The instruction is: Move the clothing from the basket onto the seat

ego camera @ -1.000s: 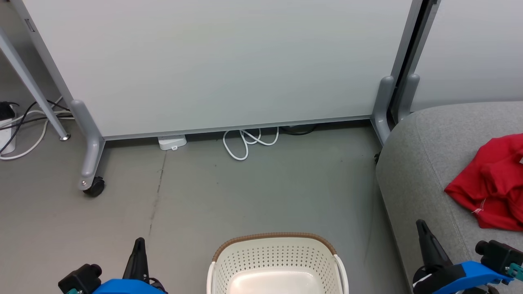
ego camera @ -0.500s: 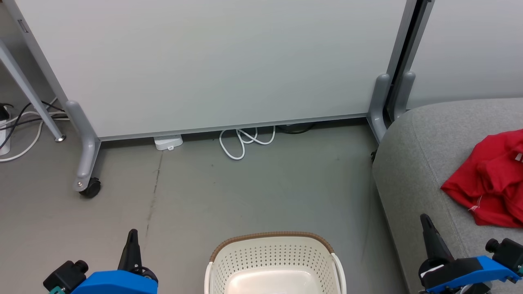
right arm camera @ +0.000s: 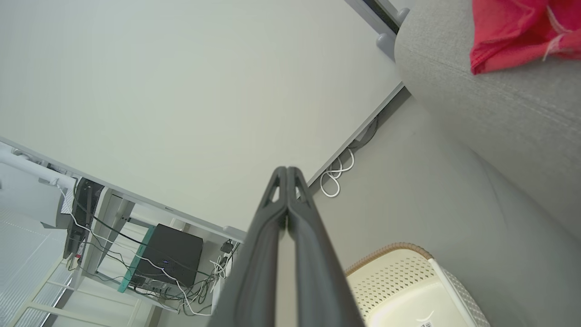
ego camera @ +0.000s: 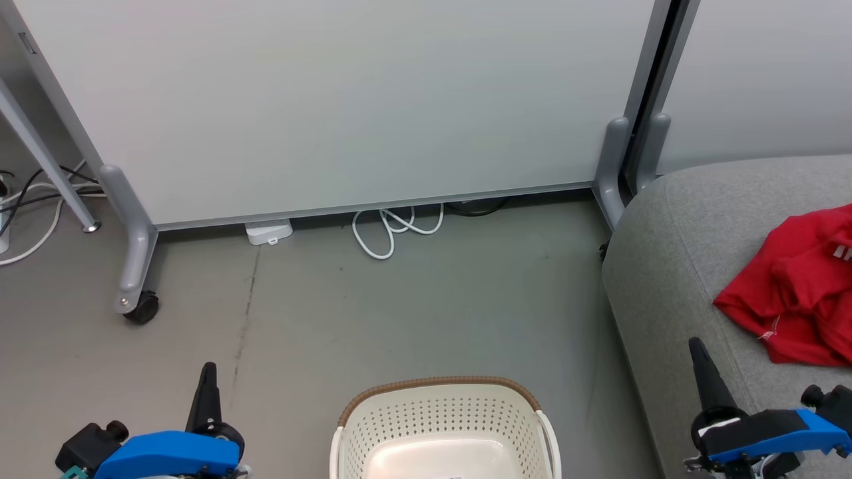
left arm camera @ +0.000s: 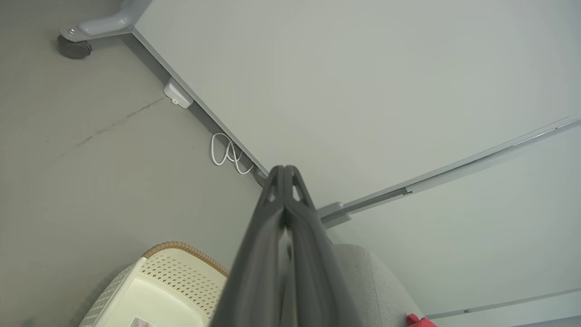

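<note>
On seat point(ego camera: 672, 266), clothing point(ego camera: 792, 299) unmoved, view shifted

Looks like an office/lab test area, not a home: pale partition panels point(ego camera: 333, 100) on grey castor feet point(ego camera: 135, 266), bare grey floor point(ego camera: 399, 313) w/ loose white cable point(ego camera: 383, 233), white desk frame point(right arm camera: 115, 206) w/ black PC box point(right arm camera: 168, 254) & cable tangle point(right arm camera: 199, 290), grey sofa point(ego camera: 672, 266) alongside.

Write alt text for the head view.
Red clothing lies on the grey seat at right; the cream basket at bottom centre shows none inside. The left gripper and right gripper are shut at the lower corners, a white partition behind.
</note>
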